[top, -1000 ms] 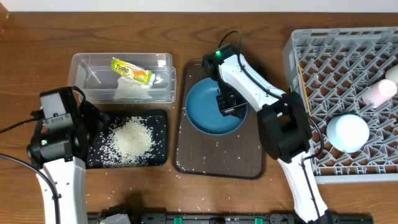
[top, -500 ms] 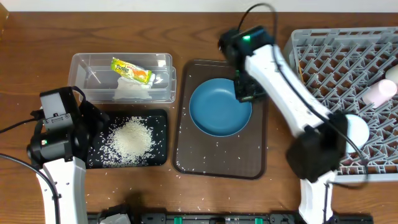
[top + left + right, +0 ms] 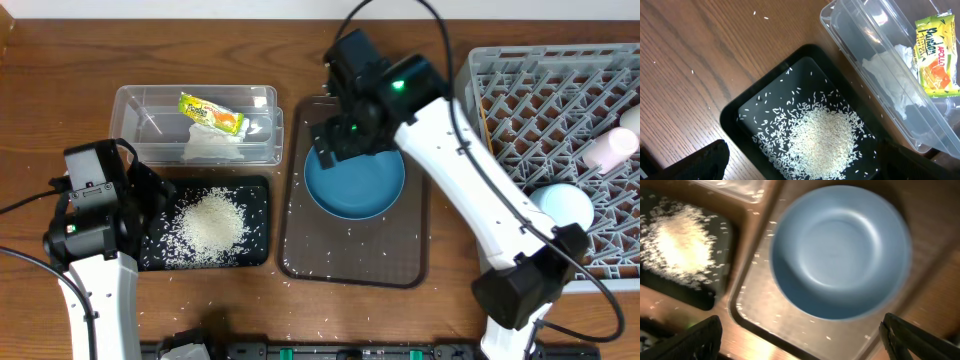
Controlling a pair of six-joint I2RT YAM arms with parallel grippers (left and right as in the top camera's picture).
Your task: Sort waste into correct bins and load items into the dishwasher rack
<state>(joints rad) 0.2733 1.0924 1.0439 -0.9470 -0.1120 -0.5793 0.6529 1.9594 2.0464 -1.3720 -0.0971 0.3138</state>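
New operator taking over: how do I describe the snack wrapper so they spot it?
Left of the central brown tray sits a clear plastic tub, just beyond the black tub of rice. The snack wrapper lies inside it by a crumpled white tissue. It is the only bright thing there: yellow-green with an orange patch.
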